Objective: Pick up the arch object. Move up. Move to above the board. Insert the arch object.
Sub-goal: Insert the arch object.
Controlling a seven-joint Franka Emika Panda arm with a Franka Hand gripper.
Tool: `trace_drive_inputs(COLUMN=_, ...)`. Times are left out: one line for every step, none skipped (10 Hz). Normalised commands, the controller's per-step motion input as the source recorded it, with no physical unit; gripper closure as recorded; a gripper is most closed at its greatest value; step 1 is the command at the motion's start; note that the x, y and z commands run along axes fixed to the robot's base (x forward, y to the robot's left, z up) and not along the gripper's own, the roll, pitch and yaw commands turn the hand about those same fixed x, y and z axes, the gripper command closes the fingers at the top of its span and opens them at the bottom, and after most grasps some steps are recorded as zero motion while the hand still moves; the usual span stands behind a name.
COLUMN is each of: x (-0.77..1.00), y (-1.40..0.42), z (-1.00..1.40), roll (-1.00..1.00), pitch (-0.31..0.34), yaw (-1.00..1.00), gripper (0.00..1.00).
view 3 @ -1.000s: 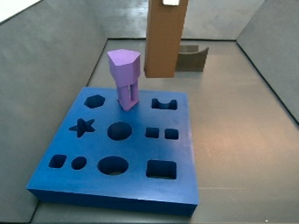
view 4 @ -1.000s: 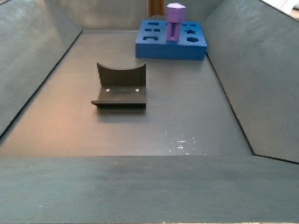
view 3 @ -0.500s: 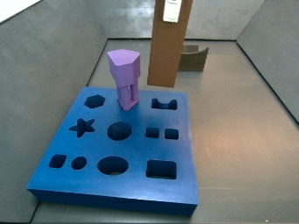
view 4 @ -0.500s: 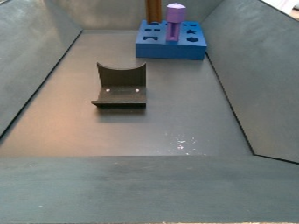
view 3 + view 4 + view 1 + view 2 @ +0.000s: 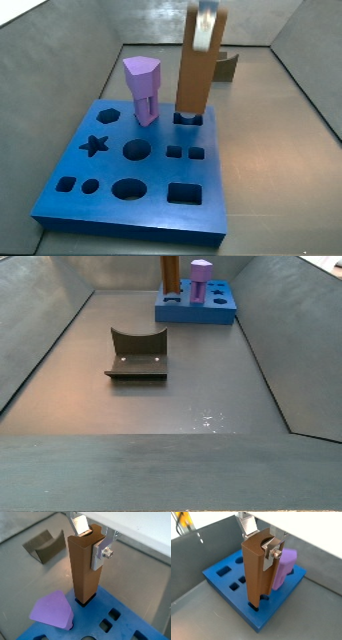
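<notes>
Gripping the top of the arch object (image 5: 83,572), a tall orange-brown wooden column, the gripper (image 5: 90,543) is hanging directly over the board (image 5: 127,627), its silver fingers (image 5: 102,553) closed flat against the column's upper sides. In both wrist views the column is standing upright with its lower end sitting in or right at a cut-out near the edge of the blue slab; whether it is already seated in the hole cannot be told. In a side view the arch object (image 5: 197,75) is being lowered toward the arch-shaped hole beside the purple post (image 5: 143,90), which is standing in its own hole just next to it, close but apparently not touching.

Doing this step well probably means keeping the column vertical, lining its foot squarely with the hole's outline, and pressing straight down without twisting, so it is not jamming on an edge or nudging the purple post. Letting go should wait until the piece is sitting fully down.

A squat dark U-shaped block (image 5: 136,355) is resting on the grey floor, well apart from the board.

No brand, label or readable writing is showing anywhere.
</notes>
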Motion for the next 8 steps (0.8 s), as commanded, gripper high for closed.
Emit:
trace_drive_inputs(x=0.0, y=0.0, z=-0.05, roll=0.0, pitch=0.0, yaw=0.0, gripper=1.0)
trace_drive_inputs(x=-0.34, y=0.08, z=-0.57, roll=0.0, pitch=0.0, yaw=-0.07, gripper=1.0)
trace_drive_inputs(x=-0.72, y=0.17, z=-0.63, roll=-0.02, pitch=-0.02, yaw=-0.25, gripper=1.0)
trace_drive_inputs(x=-0.09, y=0.05, z=-0.52, roll=0.0, pitch=0.123, yaw=-0.11, gripper=1.0)
trace_drive_inputs(x=-0.05, y=-0.03, z=-0.34, roll=0.03, pitch=0.101, yaw=-0.14, gripper=1.0)
trace_drive_inputs(x=0.42, y=-0.14, z=-0.37, roll=0.0, pitch=0.084, yaw=-0.27, gripper=1.0)
trace_drive_inputs(x=0.55, y=-0.17, z=-0.27, roll=0.0, pitch=0.066, yaw=-0.29, gripper=1.0)
trace_drive_inputs(x=0.58, y=-0.11, z=-0.24, roll=-0.01, pitch=0.044, yaw=-0.26, gripper=1.0)
